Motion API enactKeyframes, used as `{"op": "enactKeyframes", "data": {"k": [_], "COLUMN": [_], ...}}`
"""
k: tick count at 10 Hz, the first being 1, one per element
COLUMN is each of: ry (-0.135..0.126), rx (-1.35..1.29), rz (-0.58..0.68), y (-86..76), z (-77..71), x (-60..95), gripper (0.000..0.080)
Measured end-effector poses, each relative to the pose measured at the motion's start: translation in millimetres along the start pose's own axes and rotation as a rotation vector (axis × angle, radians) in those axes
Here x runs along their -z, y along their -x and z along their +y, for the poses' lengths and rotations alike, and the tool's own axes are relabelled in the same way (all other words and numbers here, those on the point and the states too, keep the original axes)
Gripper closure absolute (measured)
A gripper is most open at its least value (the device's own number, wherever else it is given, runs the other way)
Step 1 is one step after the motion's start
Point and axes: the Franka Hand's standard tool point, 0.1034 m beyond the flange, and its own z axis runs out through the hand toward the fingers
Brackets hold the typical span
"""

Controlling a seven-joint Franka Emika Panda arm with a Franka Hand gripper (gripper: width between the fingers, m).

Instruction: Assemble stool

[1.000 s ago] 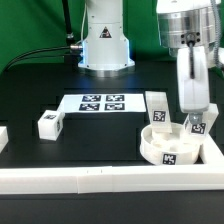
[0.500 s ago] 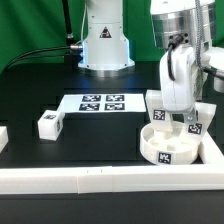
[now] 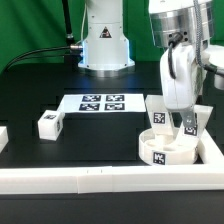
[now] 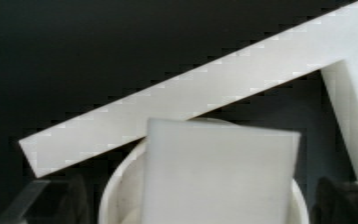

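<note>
The round white seat [image 3: 162, 150] lies in the front corner at the exterior view's right, a tag on its front wall. My gripper [image 3: 186, 120] is open around a white tagged leg [image 3: 188, 128] that leans to the right in the seat's far right part. In the wrist view the leg [image 4: 220, 165] stands between my dark fingers [image 4: 51, 200], with the seat's rim [image 4: 126, 185] curving beside it. A second leg [image 3: 157, 105] leans in the seat's far left part. A third leg [image 3: 48, 124] lies on the black table at the exterior view's left.
The marker board [image 3: 102, 102] lies flat mid-table before the robot base [image 3: 105, 45]. Long white rails run along the front edge [image 3: 90, 178] and the right side [image 3: 212, 150]; one shows as a slanted band in the wrist view [image 4: 194, 100].
My gripper has shifted a little toward the exterior view's left and turned with the leg. The seat's front tag has moved leftward, so the seat has turned.
</note>
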Motion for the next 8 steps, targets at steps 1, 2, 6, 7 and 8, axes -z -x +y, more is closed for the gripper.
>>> {"op": "enactKeyframes", "data": {"k": [1,2,6,7,8], "ry": [-0.004,-0.025,-0.051,-0.05,-0.05], "rx": [0.056,0.108,0.212,0.213,0.214], "rz": [-0.009,-0.027,-0.031,-0.031,-0.03], "y": [-2.3,-9.0,-26.8,-26.4,-26.3], "z": [-0.5,-5.1,-5.8,-5.4,-5.2], "x": [11.9,35.5,59.0,58.5,58.2], "gripper": [0.0153,0.0153,0.0151,0.0151,0.0151]}}
